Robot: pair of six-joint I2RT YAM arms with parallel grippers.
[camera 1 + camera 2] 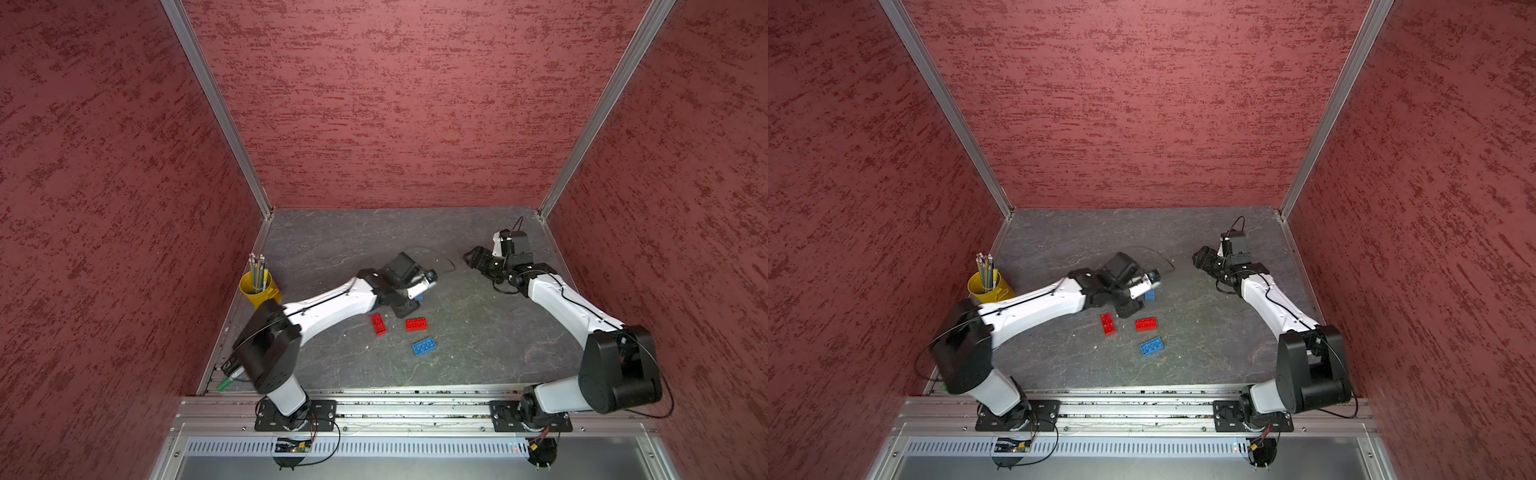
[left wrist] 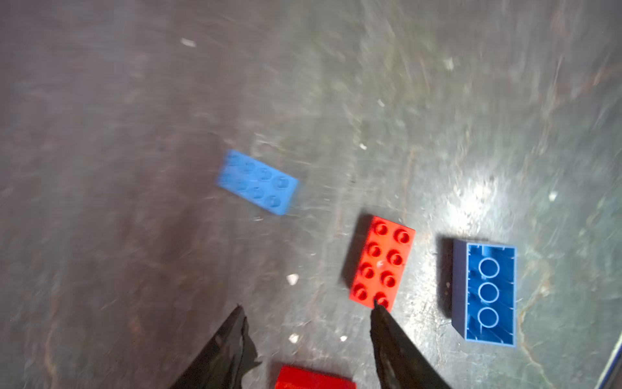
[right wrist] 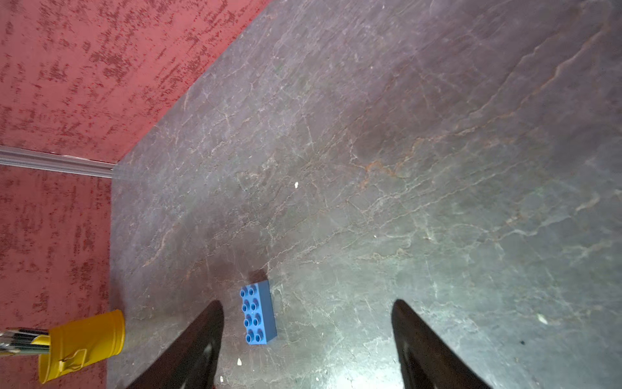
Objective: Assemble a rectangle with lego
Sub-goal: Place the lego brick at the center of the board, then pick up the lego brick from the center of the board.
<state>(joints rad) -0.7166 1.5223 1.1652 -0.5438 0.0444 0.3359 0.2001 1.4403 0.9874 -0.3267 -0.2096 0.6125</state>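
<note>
The lego lies as loose bricks on the grey floor, none joined, and no rectangle is in view. One red brick [image 1: 378,324] and another red brick [image 1: 416,324] sit at the centre. In front of them a blue brick [image 1: 424,347] lies studs down. A second blue brick [image 1: 419,296] lies studs up, half hidden beside my left wrist and blurred in the left wrist view [image 2: 257,182]. My left gripper [image 2: 308,306] hangs open over the red bricks with nothing between its fingers. My right gripper [image 3: 308,303] is open and empty at the back right [image 1: 471,257], facing the studs-up blue brick [image 3: 258,315].
A yellow cup [image 1: 259,286] of pencils stands by the left wall, behind my left arm. Red walls close the floor in on three sides, and an aluminium rail [image 1: 374,392] runs along the front edge.
</note>
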